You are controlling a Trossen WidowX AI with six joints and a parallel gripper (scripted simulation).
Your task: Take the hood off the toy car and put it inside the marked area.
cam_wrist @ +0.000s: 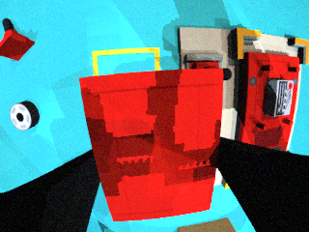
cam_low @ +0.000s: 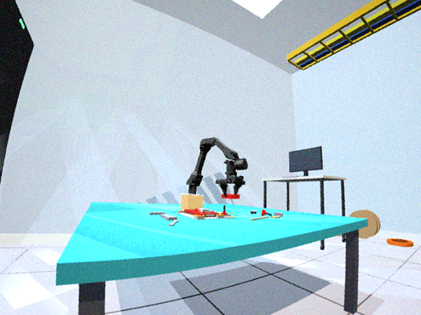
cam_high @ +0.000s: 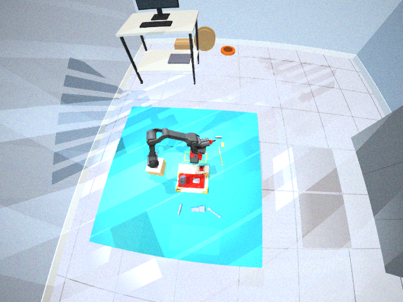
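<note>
My gripper (cam_low: 231, 193) (cam_wrist: 156, 149) is shut on the red hood (cam_high: 196, 156) (cam_low: 230, 196) (cam_wrist: 154, 140), one black finger on each side of it. The hood hangs roughly level, clear of the table. In the top view it appears over the marked area, a yellow outline (cam_high: 206, 157) (cam_wrist: 126, 50). In the wrist view the hood hides the near part of the outline. The red toy car (cam_high: 201, 183) (cam_wrist: 256, 97) has a grey and black block in its open body. It sits in a pale tray with yellow corners beside the outline.
A black upright lever (cam_low: 224, 210) stands on the pale board (cam_high: 187, 168) (cam_wrist: 203, 41) near the outline. A wheel (cam_low: 253, 212) (cam_wrist: 24, 116), a red piece (cam_high: 211, 141) (cam_low: 263, 213) (cam_wrist: 16, 45) and a yellow stick (cam_high: 220, 156) lie beyond. Grey tools (cam_high: 198, 209) (cam_low: 168, 217) lie past the car.
</note>
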